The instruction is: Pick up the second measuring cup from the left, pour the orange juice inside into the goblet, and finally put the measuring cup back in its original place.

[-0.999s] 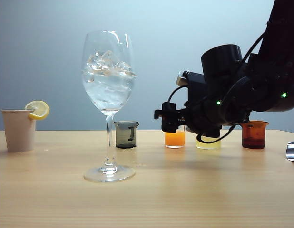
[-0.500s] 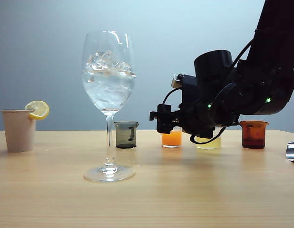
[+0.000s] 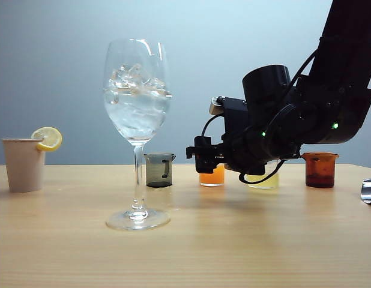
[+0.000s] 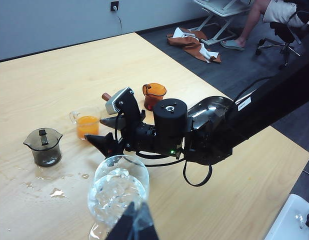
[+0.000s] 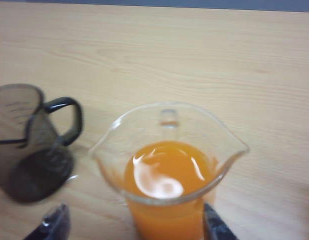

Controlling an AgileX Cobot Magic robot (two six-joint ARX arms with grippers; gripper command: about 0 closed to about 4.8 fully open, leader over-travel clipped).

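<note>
While the right end effector [image 5: 134,227] hangs low over the table [image 3: 245,240] with its fingers spread wide on either side of the measuring cup [image 5: 169,165], nothing is gripped yet; the cup, holding orange juice [image 5: 167,170], stands toward the table's far edge, just beside a smoky grey cup [image 3: 159,170]. Nearer the front edge stands the goblet [image 3: 137,129], full of ice. Only a dark tip of the left end effector [image 4: 133,225] shows above the goblet, its fingers shut.
</note>
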